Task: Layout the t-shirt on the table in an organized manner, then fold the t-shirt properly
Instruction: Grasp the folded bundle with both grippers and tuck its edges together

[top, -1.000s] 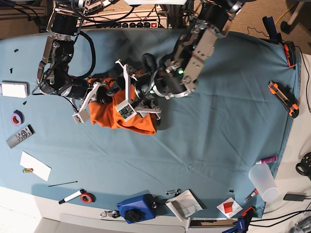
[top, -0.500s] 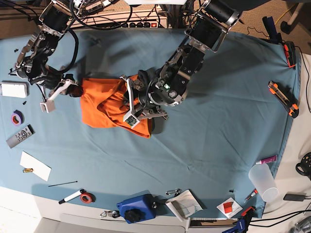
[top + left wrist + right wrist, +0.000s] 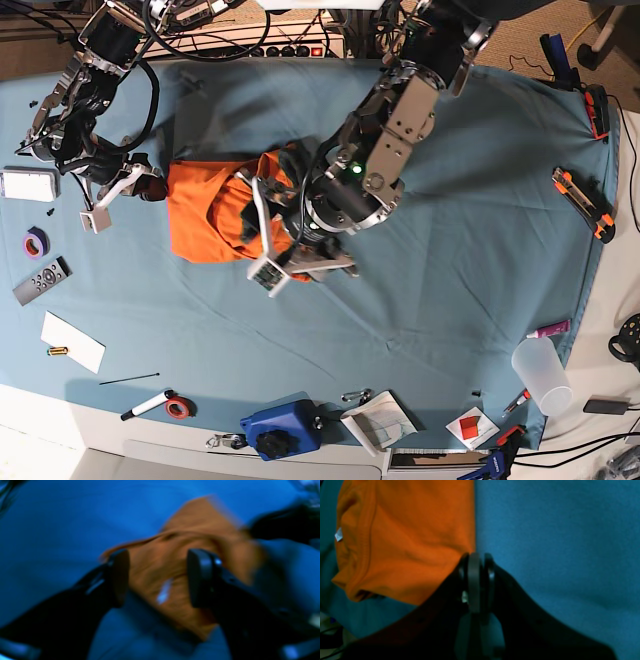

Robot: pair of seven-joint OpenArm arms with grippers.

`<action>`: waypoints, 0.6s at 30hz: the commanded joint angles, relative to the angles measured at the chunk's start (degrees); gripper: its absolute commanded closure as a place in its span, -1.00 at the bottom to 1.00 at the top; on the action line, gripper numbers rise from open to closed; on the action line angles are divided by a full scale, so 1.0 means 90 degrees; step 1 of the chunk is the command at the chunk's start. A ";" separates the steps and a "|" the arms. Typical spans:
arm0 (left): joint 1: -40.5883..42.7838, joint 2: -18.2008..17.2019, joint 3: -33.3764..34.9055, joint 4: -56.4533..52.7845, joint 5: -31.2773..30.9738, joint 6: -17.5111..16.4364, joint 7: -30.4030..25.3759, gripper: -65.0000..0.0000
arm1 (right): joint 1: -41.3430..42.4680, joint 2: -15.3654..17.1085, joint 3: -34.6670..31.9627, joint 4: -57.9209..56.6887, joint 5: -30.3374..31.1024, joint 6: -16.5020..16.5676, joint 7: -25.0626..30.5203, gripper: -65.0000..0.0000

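Note:
The orange t-shirt point(image 3: 205, 215) lies bunched and partly spread on the teal table point(image 3: 450, 300), left of centre. My right gripper point(image 3: 475, 560) is shut on the t-shirt's point(image 3: 415, 530) edge, at its left side in the base view point(image 3: 150, 188). My left gripper point(image 3: 160, 577) hangs half open well above the crumpled right part of the t-shirt point(image 3: 160, 555), with a small white tag below the gap. That view is blurred. The left arm hides part of the t-shirt in the base view.
At the table's left edge lie a white box point(image 3: 28, 184), a purple tape roll point(image 3: 36, 241), a remote point(image 3: 42, 280) and a paper point(image 3: 72, 342). Along the front sit a marker point(image 3: 150, 403), a blue object point(image 3: 280, 428) and a plastic cup point(image 3: 540, 372). An orange-black tool point(image 3: 583, 203) lies at right.
My right gripper drew the t-shirt's edge out to the left and now holds still. My left gripper has stayed half open and shifted toward the table's front over the shirt.

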State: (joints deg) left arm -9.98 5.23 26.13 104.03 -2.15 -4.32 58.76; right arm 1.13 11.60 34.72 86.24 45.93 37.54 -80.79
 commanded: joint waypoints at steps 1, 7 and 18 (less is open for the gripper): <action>-0.0075 0.0078 -0.0005 0.0092 0.0214 0.0165 -0.0121 -0.25 | 0.0100 0.0126 0.0017 0.0097 0.0131 0.0024 0.0088 0.87; 0.0253 0.0095 -0.0007 -0.0015 0.0879 0.1562 0.0338 -0.26 | 0.0102 0.0160 0.0017 0.0097 0.0114 0.0024 0.0088 0.87; 0.0809 0.0418 -0.0058 -0.0267 -0.0121 0.1399 -0.0085 -0.25 | 0.0100 0.0160 0.0017 0.0097 0.0109 0.0024 0.0088 0.87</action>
State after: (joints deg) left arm -1.83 7.57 25.56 100.77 -3.09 8.36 59.02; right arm 1.13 12.16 34.72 86.24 45.71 37.54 -80.79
